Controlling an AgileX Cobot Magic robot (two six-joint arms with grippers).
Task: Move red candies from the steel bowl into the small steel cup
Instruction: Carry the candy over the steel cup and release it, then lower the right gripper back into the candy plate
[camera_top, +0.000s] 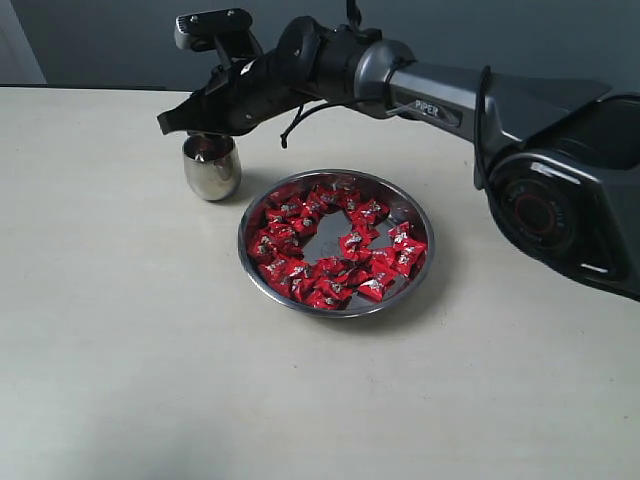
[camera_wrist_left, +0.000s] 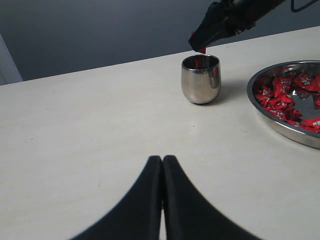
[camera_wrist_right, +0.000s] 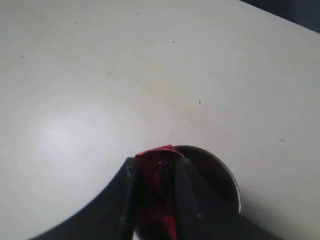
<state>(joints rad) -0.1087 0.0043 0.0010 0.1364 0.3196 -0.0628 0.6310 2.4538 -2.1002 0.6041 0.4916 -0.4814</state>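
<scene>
Directly beneath the right fingers (camera_wrist_right: 195, 210) the small steel cup (camera_top: 211, 165) stands on the table (camera_top: 120, 330). The fingers pinch one red candy (camera_wrist_right: 157, 155) just above its mouth. Near them, the steel bowl (camera_top: 330, 230) holds many red candies (camera_top: 285, 240). The left fingers (camera_wrist_left: 145, 200) are pressed together, empty, well apart from the cup.

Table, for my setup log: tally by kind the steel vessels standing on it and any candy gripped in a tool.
steel bowl: 1
small steel cup: 1
red candy gripped in the right tool: 1
Total: 3
</scene>
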